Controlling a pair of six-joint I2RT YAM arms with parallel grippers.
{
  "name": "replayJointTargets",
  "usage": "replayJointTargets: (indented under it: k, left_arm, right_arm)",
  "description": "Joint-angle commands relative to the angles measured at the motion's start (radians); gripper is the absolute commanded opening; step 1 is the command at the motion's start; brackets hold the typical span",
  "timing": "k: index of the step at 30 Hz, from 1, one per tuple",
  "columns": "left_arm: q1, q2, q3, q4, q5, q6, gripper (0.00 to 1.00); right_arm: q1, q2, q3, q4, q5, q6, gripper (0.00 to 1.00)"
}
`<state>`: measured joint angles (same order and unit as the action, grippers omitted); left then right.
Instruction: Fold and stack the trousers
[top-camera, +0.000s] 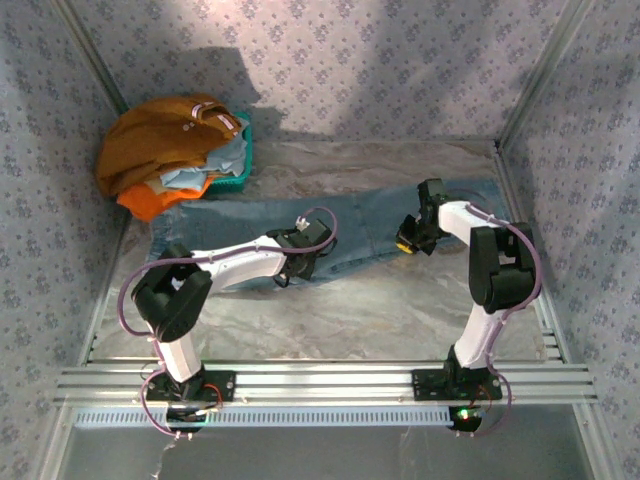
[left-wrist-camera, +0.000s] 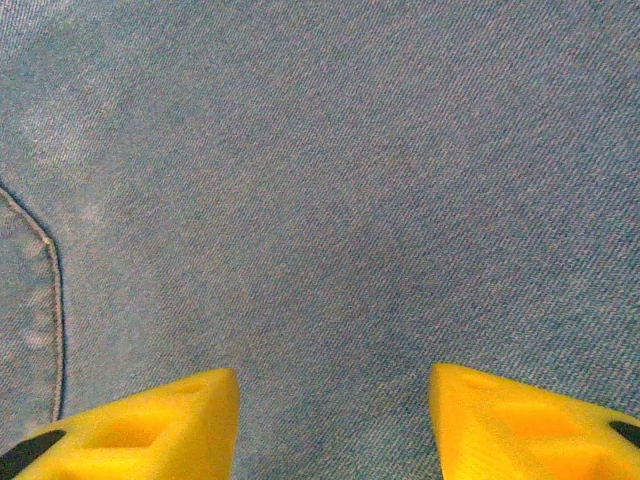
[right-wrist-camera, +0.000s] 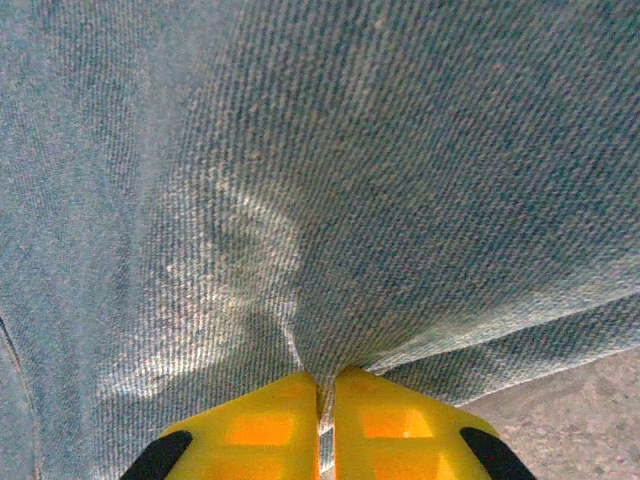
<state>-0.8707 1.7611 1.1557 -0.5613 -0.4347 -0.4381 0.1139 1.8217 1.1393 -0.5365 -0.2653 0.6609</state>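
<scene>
Far left corner: teal basket (top-camera: 243, 162) heaped with mustard-brown garment (top-camera: 150, 140), orange cloth (top-camera: 150, 203) beneath. Trousers (top-camera: 370, 225) flat across mid table (top-camera: 350, 310). Left gripper (left-wrist-camera: 335, 420) low over denim, jaws wide apart, nothing between. Right gripper (right-wrist-camera: 325, 415) pinched tight on trousers fold near cloth's edge.

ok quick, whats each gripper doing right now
Left gripper: open, over the trousers, gripping nothing.
Right gripper: closed, pinching a fold of the trousers.
</scene>
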Motion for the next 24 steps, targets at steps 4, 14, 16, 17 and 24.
replayJointTargets:
  k: [4, 14, 16, 17, 24]
  left_arm:
    - [-0.003, -0.003, 0.005, 0.000, 0.001, -0.016, 0.53]
    - [-0.002, -0.016, -0.003, -0.004, -0.006, -0.014, 0.53]
    - [-0.003, -0.017, -0.005, -0.003, -0.005, -0.014, 0.53]
    - [-0.002, -0.017, -0.005, -0.002, -0.006, -0.014, 0.53]
    - [-0.002, -0.011, 0.004, -0.002, -0.002, -0.013, 0.53]
  right_arm:
    - [0.008, -0.046, 0.039, -0.043, 0.024, -0.020, 0.12]
    - [0.012, -0.063, 0.040, -0.050, 0.020, -0.023, 0.03]
    - [0.012, -0.073, 0.039, -0.058, 0.017, -0.024, 0.09]
    - [0.011, -0.077, 0.036, -0.060, 0.021, -0.024, 0.12]
    - [0.007, -0.061, 0.037, -0.044, 0.008, -0.024, 0.08]
